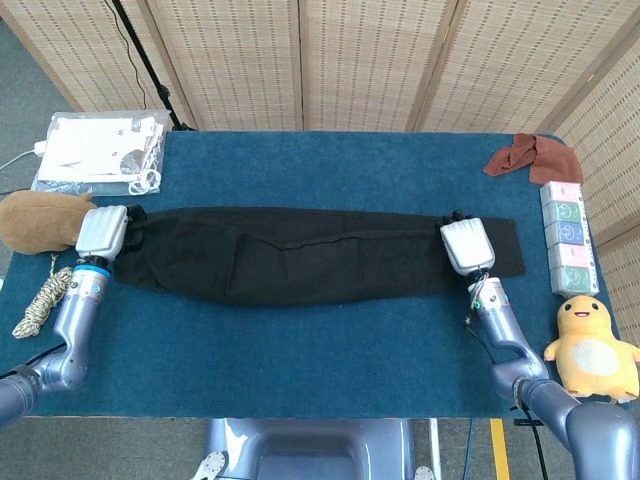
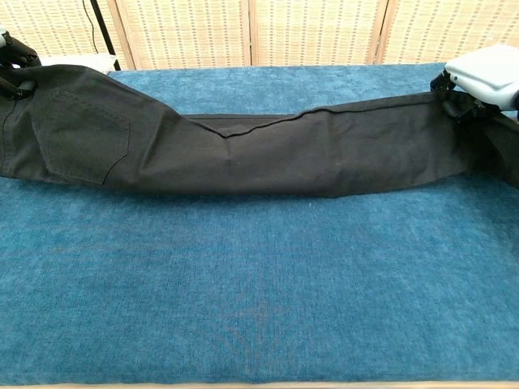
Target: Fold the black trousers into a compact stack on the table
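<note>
Black trousers (image 1: 300, 258) folded lengthwise, long strip, upper leg still held raised, w/ back pocket up; left hand (image 1: 101, 231) & right hand (image 1: 466, 245) grip its ends.

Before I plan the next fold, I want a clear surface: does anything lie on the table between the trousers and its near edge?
Nothing visible does. In front of the black trousers the table shows only bare blue cloth.

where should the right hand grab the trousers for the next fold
Probably at the leg-hem end of the trousers, where the right hand holds the fabric. Once the raised upper leg is laid down, they will lie in one long flat strip, so gripping the short edge from above should allow folding it toward the waist end at the left hand.
</note>
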